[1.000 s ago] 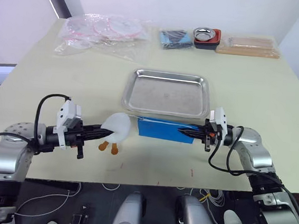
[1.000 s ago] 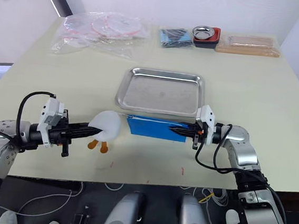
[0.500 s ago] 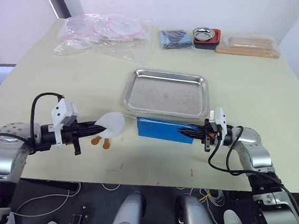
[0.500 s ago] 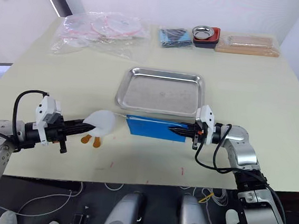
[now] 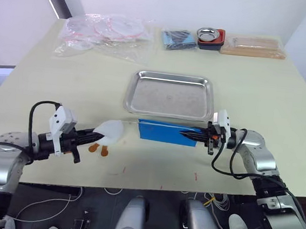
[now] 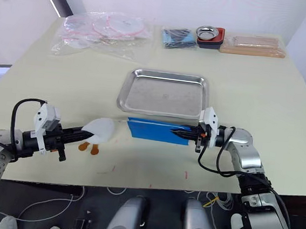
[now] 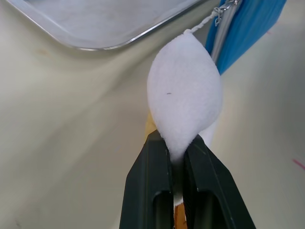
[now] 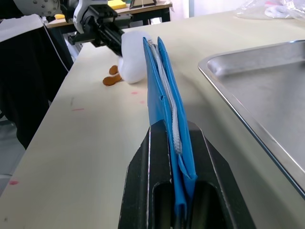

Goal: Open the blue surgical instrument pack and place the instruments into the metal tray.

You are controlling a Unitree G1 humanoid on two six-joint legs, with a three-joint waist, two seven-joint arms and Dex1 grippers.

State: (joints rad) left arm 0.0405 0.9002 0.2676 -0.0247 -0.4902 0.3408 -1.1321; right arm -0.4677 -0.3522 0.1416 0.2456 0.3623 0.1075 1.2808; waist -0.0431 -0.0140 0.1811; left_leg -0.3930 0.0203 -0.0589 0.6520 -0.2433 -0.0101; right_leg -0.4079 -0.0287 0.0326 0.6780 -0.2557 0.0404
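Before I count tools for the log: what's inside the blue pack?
Inside the blue surgical instrument pack, pinched by the right pincer, a pale lining strip and zipper edge show in the narrow gap. Any instruments are covered by the fabric.

The blue pack point(image 5: 167, 132) stands on its long edge just in front of the tray point(image 5: 170, 95), zipper side up, with a white fluffy zipper pull point(image 5: 110, 131) trailing off its left end. The steel tray sits flat mid-desk, nothing in it.
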